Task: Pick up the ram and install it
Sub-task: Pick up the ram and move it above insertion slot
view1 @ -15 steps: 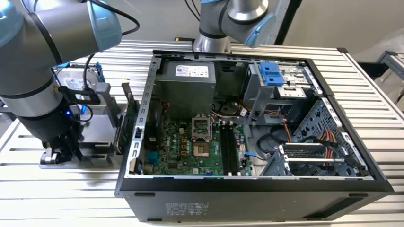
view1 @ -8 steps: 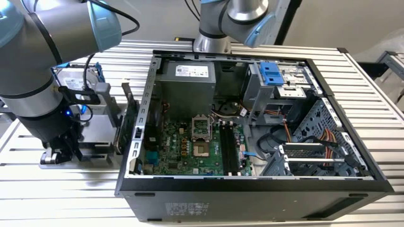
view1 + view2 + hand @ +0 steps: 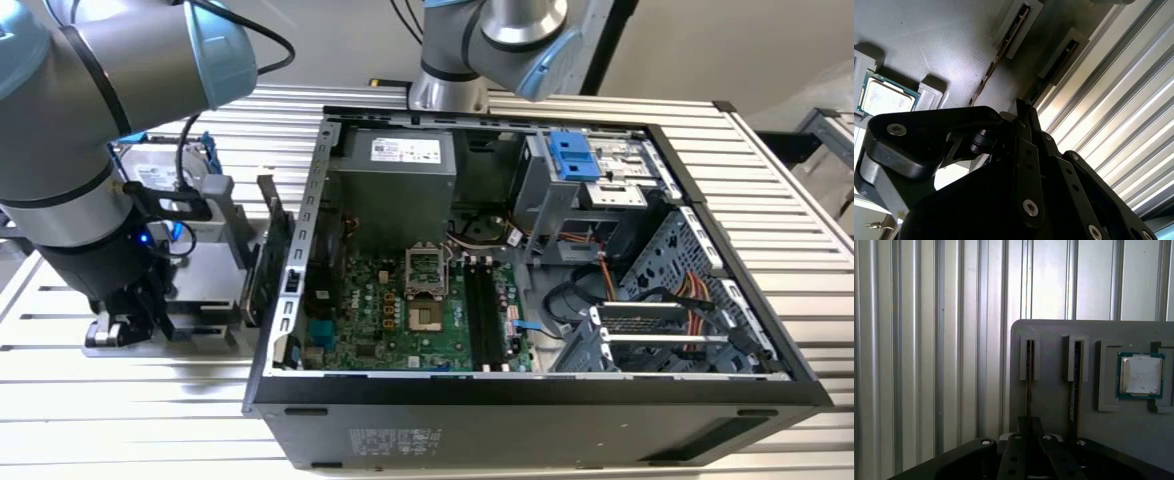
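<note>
The ram is a thin dark stick standing on edge in a slot of the grey parts tray, at the slot farther from the processor chip. My gripper sits over that stick with its black fingers pressed together on it. In the second wrist view the same ram runs into my gripper. A second stick stands in the neighbouring slot. In the exterior view my gripper is low over the tray, to the left of the open computer case.
Inside the case the motherboard's long memory slots lie beside the processor socket. A hard drive with blue rails and an upright card stand on the tray. A second arm's base is behind the case. The ribbed metal table surrounds everything.
</note>
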Motion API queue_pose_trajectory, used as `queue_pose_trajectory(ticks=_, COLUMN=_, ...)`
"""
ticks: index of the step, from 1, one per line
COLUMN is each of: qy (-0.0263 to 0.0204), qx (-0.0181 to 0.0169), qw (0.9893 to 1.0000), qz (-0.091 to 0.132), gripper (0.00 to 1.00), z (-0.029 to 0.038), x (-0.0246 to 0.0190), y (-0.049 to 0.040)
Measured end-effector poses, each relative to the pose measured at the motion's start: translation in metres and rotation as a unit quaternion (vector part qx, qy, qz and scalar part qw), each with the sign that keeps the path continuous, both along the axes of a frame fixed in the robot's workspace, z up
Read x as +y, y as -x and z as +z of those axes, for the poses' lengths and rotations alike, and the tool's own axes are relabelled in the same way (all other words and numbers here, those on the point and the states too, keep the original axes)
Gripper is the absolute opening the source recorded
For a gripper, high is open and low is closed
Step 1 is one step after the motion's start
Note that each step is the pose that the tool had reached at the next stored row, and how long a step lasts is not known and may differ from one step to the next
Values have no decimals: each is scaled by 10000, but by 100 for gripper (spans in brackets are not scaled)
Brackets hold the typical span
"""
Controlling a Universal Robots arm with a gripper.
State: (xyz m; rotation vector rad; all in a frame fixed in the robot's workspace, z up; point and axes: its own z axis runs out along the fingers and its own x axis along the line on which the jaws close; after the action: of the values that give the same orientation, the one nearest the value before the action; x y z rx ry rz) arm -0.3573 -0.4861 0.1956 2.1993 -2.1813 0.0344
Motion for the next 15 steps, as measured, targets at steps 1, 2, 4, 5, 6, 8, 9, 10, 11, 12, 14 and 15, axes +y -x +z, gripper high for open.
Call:
queue_pose_trajectory(ticks=1, qy=1, qx=0, qw=10000, qz=0, gripper=0, z=10, x=0, y=0)
queue_pose_trajectory(ticks=2, qy=1, qx=1, qw=10000, qz=0, gripper=0, z=20, x=0, y=0)
queue_pose_trajectory(ticks=4, qy=2, qx=1, qw=10000, qz=0, gripper=0, z=46, x=0, y=0)
queue_pose_trajectory(ticks=5, qy=1, qx=1, qw=10000, qz=0, gripper=0, z=59, x=0, y=0)
queue_pose_trajectory(ticks=6, qy=1, qx=1, qw=10000, qz=0, gripper=0, z=73, x=0, y=0)
queue_pose_trajectory(ticks=8, qy=1, qx=1, qw=10000, qz=0, gripper=0, z=101, x=0, y=0)
queue_pose_trajectory(ticks=9, qy=1, qx=0, qw=10000, qz=0, gripper=0, z=105, x=0, y=0)
queue_pose_trajectory(ticks=10, qy=1, qx=0, qw=10000, qz=0, gripper=0, z=104, x=0, y=0)
queue_pose_trajectory(ticks=11, qy=0, qx=0, qw=10000, qz=0, gripper=0, z=105, x=0, y=0)
queue_pose_trajectory(ticks=12, qy=0, qx=-1, qw=10000, qz=0, gripper=0, z=105, x=0, y=0)
queue_pose_trajectory(ticks=14, qy=1, qx=0, qw=10000, qz=0, gripper=0, z=107, x=0, y=0)
queue_pose_trajectory(ticks=15, qy=1, qx=0, qw=10000, qz=0, gripper=0, z=107, x=0, y=1)
